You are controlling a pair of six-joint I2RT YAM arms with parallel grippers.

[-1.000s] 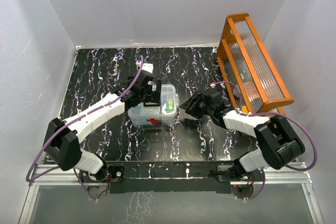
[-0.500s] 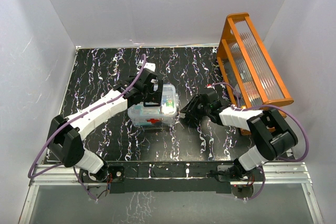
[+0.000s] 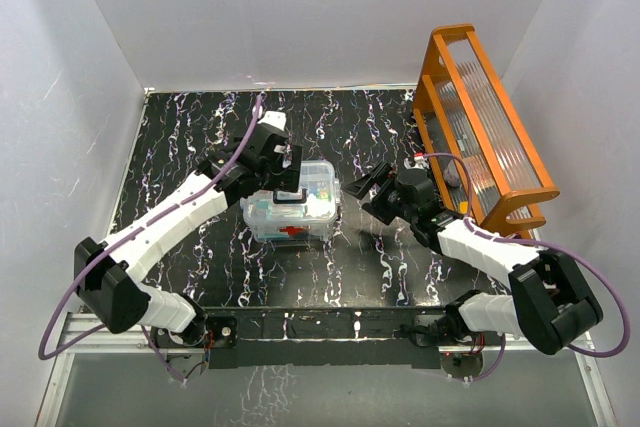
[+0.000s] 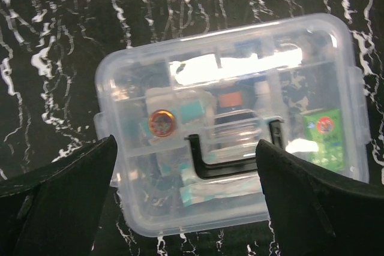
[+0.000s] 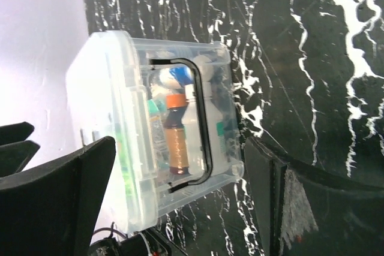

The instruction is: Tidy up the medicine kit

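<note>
The medicine kit [image 3: 296, 209] is a clear box with a red cross on its near wall. It stands mid-table with its lid on and the black handle [image 3: 288, 199] lying flat. In the left wrist view the lid [image 4: 231, 118] fills the frame, and packets and a round orange cap show through it. My left gripper [image 3: 281, 175] hovers open over the box's back left, touching nothing [image 4: 187, 143]. My right gripper [image 3: 364, 197] is open just right of the box, apart from it. Its wrist view shows the box's side [image 5: 108, 142] and a brown bottle [image 5: 178, 139] inside.
A tall orange rack [image 3: 485, 127] with ribbed clear panels stands at the back right, close behind the right arm. White walls enclose the black marbled table [image 3: 190, 137] on three sides. Both arm bases sit on the rail at the near edge.
My right gripper has opened wide and drawn back a little from the box's right end. My left gripper has lifted and shifted slightly back-left above the lid. The box has stayed put.
</note>
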